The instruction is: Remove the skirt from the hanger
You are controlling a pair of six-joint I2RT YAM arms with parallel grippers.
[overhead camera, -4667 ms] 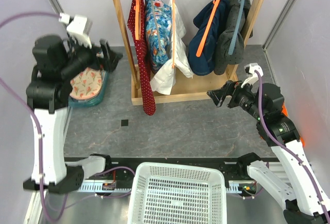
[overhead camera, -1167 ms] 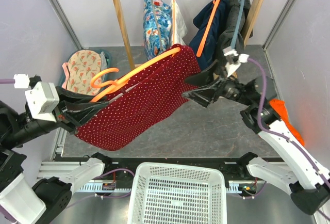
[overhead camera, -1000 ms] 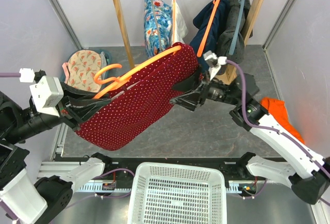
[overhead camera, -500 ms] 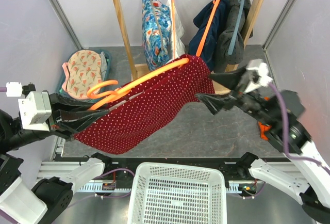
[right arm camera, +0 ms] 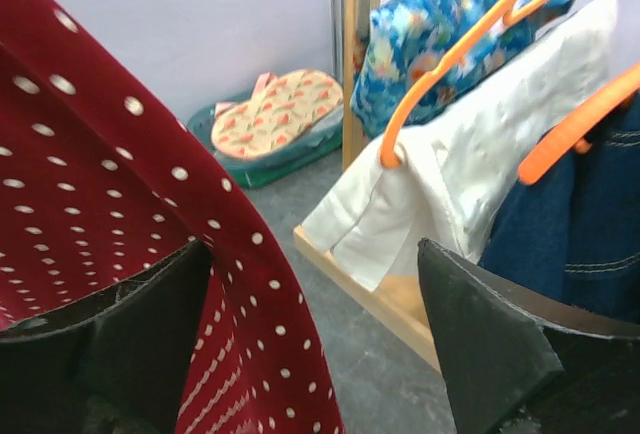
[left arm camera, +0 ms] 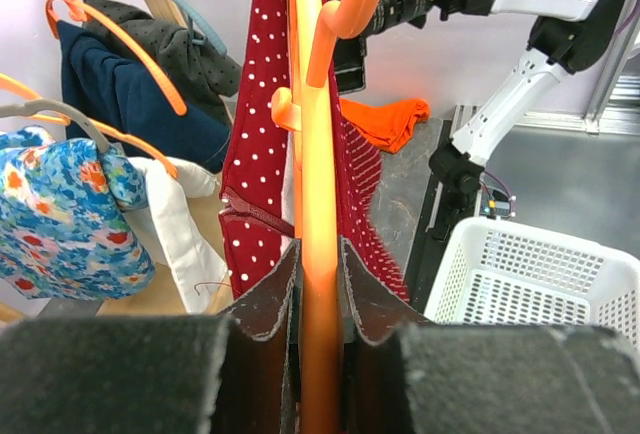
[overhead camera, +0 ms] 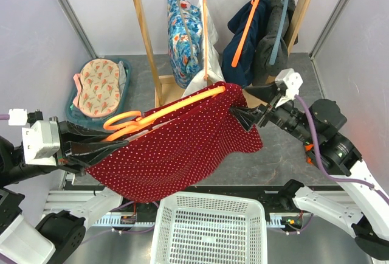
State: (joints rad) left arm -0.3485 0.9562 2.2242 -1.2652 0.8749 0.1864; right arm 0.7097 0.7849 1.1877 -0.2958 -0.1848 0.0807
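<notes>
The dark red polka-dot skirt (overhead camera: 182, 148) hangs draped over an orange hanger (overhead camera: 176, 106), held slanted in the air above the table's near half. My left gripper (overhead camera: 91, 148) is shut on the hanger's bar near the hook; in the left wrist view the orange hanger (left arm camera: 318, 204) runs straight up between the pads (left arm camera: 268, 294), with the skirt (left arm camera: 250, 134) behind it. My right gripper (overhead camera: 242, 118) is open at the skirt's right edge. In the right wrist view the skirt (right arm camera: 120, 214) lies partly between the wide-apart fingers of that gripper (right arm camera: 315, 254).
A wooden rack (overhead camera: 146, 45) at the back carries a blue floral garment (overhead camera: 182, 33), a white one (overhead camera: 200, 81), a navy one (overhead camera: 243, 51) and a grey dotted one (overhead camera: 273, 39). A white basket (overhead camera: 209, 230) sits at the near edge, a green tub (overhead camera: 97, 90) at the left.
The hanger and skirt have come off the rack and toward the near edge, and the hem has spread to the right. My right arm has risen, staying at the skirt's edge.
</notes>
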